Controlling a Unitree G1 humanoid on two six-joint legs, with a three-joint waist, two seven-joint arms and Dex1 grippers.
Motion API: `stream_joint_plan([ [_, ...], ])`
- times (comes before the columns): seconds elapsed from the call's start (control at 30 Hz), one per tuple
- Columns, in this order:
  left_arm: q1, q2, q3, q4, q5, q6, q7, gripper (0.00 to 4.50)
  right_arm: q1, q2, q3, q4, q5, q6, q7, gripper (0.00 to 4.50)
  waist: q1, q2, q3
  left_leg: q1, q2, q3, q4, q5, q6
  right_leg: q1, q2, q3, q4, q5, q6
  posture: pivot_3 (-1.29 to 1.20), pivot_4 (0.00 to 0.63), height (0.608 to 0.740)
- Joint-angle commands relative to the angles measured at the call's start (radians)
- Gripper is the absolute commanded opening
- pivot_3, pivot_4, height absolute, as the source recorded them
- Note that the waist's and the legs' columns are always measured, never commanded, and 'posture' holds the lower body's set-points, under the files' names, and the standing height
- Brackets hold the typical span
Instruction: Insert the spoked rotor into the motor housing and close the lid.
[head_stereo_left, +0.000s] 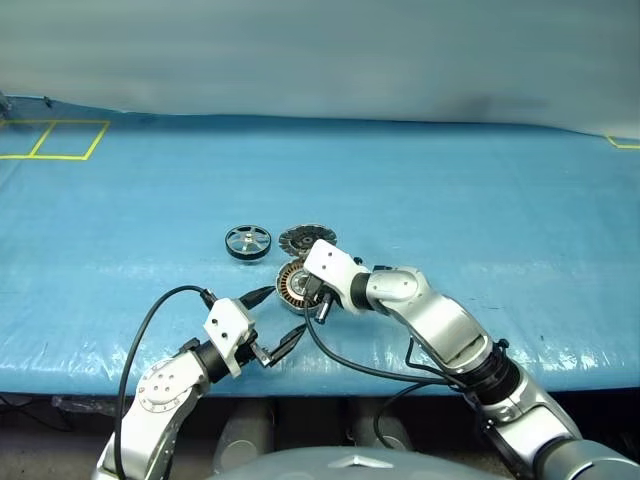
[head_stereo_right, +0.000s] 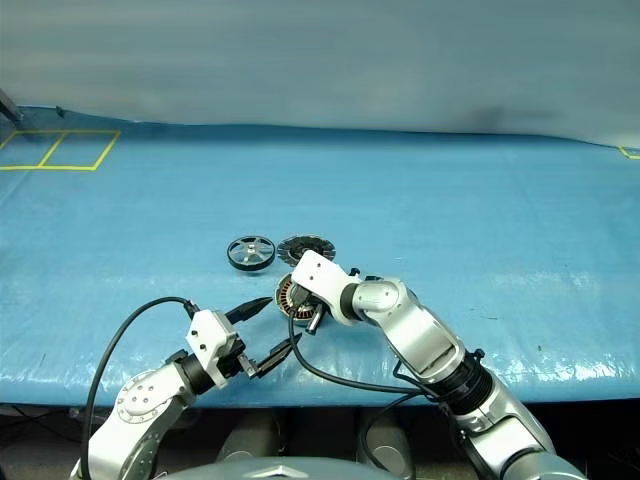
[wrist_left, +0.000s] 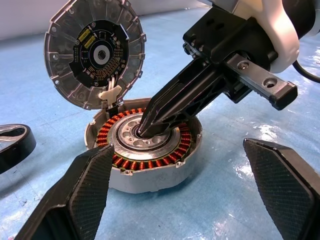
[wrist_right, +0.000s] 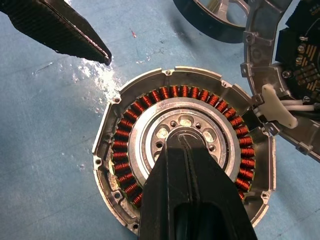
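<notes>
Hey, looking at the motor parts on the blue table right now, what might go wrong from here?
The right gripper, shut, has its tips in the motor housing centre; sliding sideways could scrape the copper windings. The lid stands open on its hinge and might drop. The spoked rotor lies apart, not yet held by the open left gripper.

A robotics lab or test bench, not a home. A wide table (head_stereo_left: 480, 190) is wrapped in a blue plastic sheet, with yellow tape (head_stereo_left: 55, 140) marking squares at its far left corner and a plain grey wall (head_stereo_left: 320, 50) behind. The parts laid out are motor pieces: an opened motor housing (wrist_right: 112, 150) with copper windings under the shut right jaws, its hinged lid (wrist_left: 95, 52) carrying a circuit board just beyond, and a spoked rotor (head_stereo_left: 248, 242) beside them.
</notes>
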Motion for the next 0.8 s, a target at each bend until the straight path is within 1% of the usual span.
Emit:
stream_joint_plan([
  [0.03, 0.0, -0.004, -0.001, -0.024, 0.001, -0.012, 0.001, 4.5, 0.037, -0.012, -0.013, -0.046, 0.06, 0.026, 0.04, 0.01, 0.0, 0.0, 0.0, 0.0, 0.0, 0.0, 0.0, 0.0, 0.0, 0.0, 0.0, 0.0, 0.0, 0.0, 0.0, 0.0, 0.15, 0.74],
  [0.27, -0.006, 0.0, -0.001, -0.021, -0.005, -0.009, -0.007, 4.5, 0.045, -0.006, -0.046, -0.081, 0.077, 0.034, 0.01, 0.01, -0.001, 0.0, 0.0, 0.0, 0.0, 0.0, -0.002, 0.0, 0.0, -0.001, 0.0, 0.0, 0.0, 0.0, 0.0, 0.0, 0.15, 0.74],
  [0.53, -0.007, 0.007, 0.009, -0.025, 0.001, -0.007, -0.003, 4.5, 0.036, 0.034, -0.075, -0.097, 0.093, 0.008, -0.027, 0.01, -0.002, 0.0, 0.001, -0.001, 0.0, 0.0, -0.002, 0.0, 0.0, -0.002, 0.0, 0.0, 0.0, 0.0, 0.0, 0.0, 0.15, 0.74],
  [0.8, 0.014, 0.007, 0.058, -0.026, -0.009, -0.022, 0.016, 4.5, 0.025, 0.028, -0.07, -0.116, 0.097, 0.002, -0.038, 0.01, -0.002, 0.0, 0.001, -0.001, 0.0, 0.0, -0.001, 0.0, 0.0, -0.002, 0.0, 0.0, 0.0, 0.0, 0.0, 0.0, 0.15, 0.74],
])
